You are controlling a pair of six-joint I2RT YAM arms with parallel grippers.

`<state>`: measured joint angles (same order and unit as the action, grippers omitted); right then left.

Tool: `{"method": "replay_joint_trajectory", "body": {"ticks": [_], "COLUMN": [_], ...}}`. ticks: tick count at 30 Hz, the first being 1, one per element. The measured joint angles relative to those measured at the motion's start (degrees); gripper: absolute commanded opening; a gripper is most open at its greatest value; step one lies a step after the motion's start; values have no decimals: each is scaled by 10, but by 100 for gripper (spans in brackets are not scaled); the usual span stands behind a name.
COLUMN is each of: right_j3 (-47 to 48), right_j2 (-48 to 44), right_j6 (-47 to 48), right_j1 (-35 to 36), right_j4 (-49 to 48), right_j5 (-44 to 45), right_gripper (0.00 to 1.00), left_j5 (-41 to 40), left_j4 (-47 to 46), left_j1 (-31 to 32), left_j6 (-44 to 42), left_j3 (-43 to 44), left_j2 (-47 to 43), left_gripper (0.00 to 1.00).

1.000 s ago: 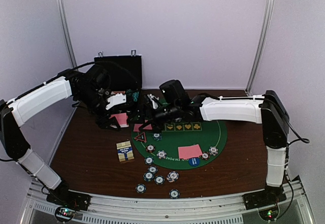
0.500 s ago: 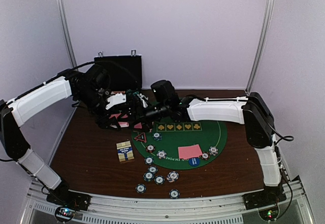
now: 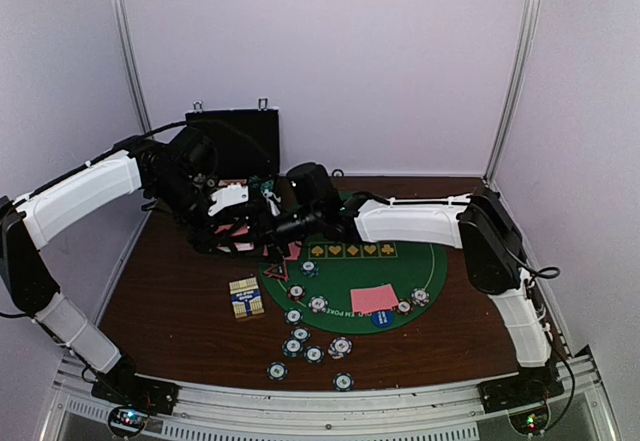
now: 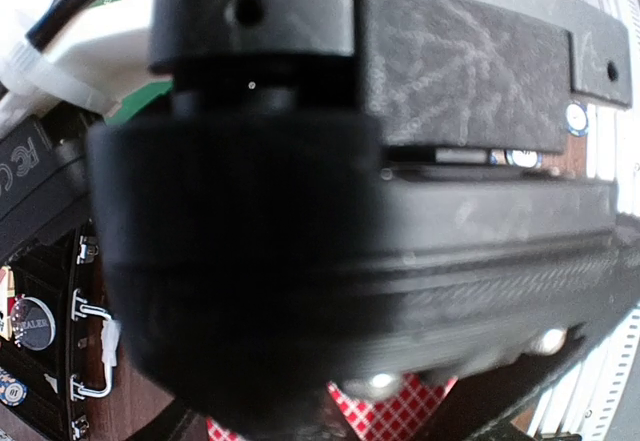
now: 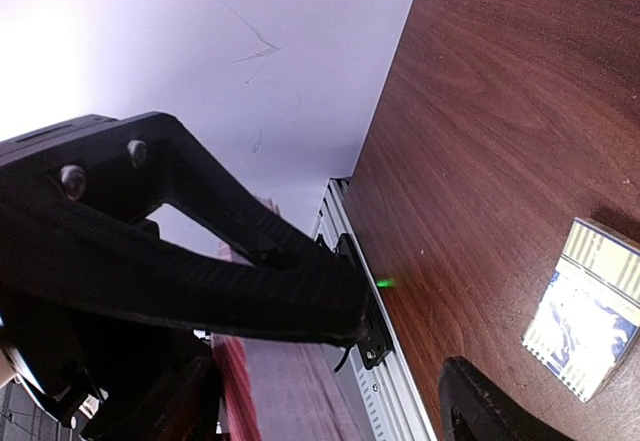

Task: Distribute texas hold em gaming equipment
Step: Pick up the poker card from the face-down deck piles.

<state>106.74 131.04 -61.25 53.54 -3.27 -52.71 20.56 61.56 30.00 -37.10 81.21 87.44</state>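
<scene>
playing card point(image 4: 385, 411) sits pinched in left gripper point(image 3: 233, 225), with spread right gripper point(image 5: 410, 356) alongside.

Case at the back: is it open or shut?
Open: the case has its top half raised upright.

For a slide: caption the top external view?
Left arm and right arm meet before the black case; pink card on the green mat, poker chips scattered nearby.
</scene>
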Motion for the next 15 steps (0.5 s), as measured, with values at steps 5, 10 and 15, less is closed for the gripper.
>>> {"method": "replay_joint_trajectory", "body": {"ticks": [5, 10, 15], "right_j3": [-7, -13, -36], "right_j2": [0, -6, -30], "right_j6": [-5, 7, 23], "right_j1": [-4, -9, -14], "right_j4": [-13, -10, 13], "right_j5": [-2, -7, -6], "right_gripper": [69, 65, 61], "left_j5": [0, -2, -2], "left_j4": [0, 2, 10], "left_j1": [0, 0, 0], "left_j6": [0, 0, 0], "left_j3": [0, 0, 0], "left_j2": [0, 0, 1], "left_gripper": [1, 1, 1]}}
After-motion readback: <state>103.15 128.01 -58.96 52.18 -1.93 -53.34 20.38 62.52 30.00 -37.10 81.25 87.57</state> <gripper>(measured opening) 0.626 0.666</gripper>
